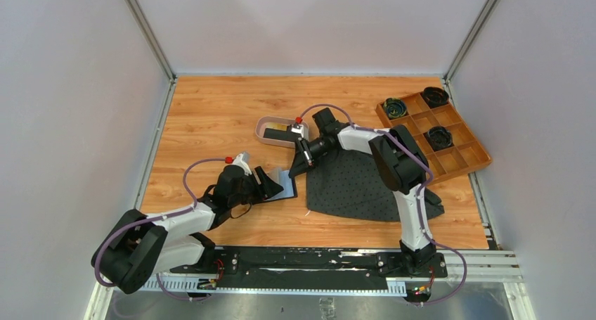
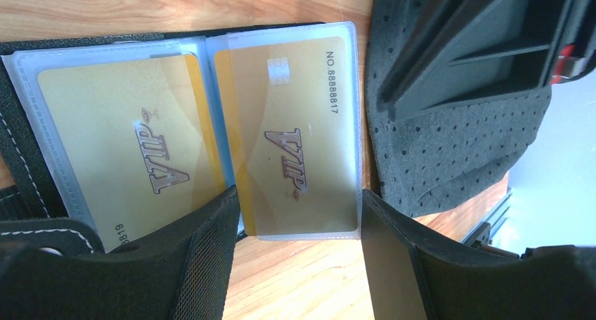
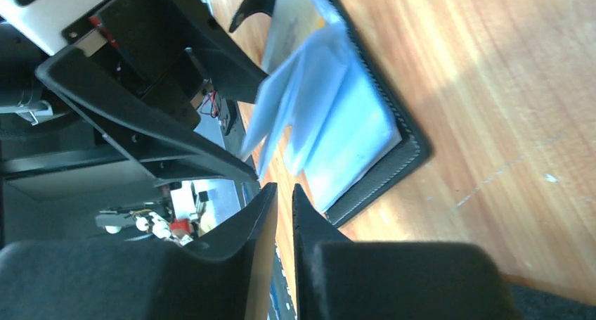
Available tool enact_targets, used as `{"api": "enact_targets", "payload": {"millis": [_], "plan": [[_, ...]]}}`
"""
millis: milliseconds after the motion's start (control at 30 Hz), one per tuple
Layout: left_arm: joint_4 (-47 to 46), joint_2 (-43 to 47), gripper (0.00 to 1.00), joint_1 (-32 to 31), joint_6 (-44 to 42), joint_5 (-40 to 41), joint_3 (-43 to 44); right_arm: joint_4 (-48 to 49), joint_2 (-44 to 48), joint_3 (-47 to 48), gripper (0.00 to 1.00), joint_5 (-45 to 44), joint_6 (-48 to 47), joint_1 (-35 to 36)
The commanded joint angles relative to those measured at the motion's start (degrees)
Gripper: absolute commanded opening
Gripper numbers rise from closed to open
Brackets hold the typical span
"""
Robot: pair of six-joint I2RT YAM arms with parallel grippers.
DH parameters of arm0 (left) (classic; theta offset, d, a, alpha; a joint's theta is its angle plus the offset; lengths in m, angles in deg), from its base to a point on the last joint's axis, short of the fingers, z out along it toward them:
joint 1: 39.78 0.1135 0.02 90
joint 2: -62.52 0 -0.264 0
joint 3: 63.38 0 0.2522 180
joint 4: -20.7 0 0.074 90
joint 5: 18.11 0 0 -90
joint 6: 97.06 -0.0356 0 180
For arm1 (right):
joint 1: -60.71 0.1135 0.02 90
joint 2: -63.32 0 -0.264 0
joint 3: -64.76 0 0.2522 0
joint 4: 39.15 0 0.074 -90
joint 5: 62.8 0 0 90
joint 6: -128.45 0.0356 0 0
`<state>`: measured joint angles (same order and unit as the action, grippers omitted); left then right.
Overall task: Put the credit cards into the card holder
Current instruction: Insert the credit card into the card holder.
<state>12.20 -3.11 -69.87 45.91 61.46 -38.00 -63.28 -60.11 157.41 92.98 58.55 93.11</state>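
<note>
Two gold-yellow plastic cards [image 2: 140,144] already sit in the clear sleeves of the open black bifold card holder [image 2: 21,151] on the wooden table [image 1: 211,109]. At least one more seems to wait in the pinkish shallow tray [image 1: 261,130]. The left gripper [image 2: 299,200] has its jaws spread astride one sleeve. The right gripper [image 3: 283,190] has its jaws nearly together, and I cannot tell whether they pinch anything.

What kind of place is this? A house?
Probably a robot lab bench, not a house: a left arm and right arm bolted to a rail, a wooden table, plain grey walls.
</note>
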Motion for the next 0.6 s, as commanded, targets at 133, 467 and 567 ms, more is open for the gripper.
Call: {"api": "enact_targets", "payload": {"millis": [133,467,567], "plan": [[-0.94,1.18,0.62,0.55,-0.15,-1.13,-1.13,-2.7,3.38,2.52,0.1,0.81,-4.21,1.65],[-1.16,1.67,0.62,0.64,-0.02,-1.1,-1.6,-2.89,0.49,5.05,0.07,-0.12,-2.77,3.83],[-1.37,1.35,0.62,0.64,0.01,-1.21,-1.5,-3.05,0.01,5.54,0.07,-0.65,-2.6,4.44]]}}
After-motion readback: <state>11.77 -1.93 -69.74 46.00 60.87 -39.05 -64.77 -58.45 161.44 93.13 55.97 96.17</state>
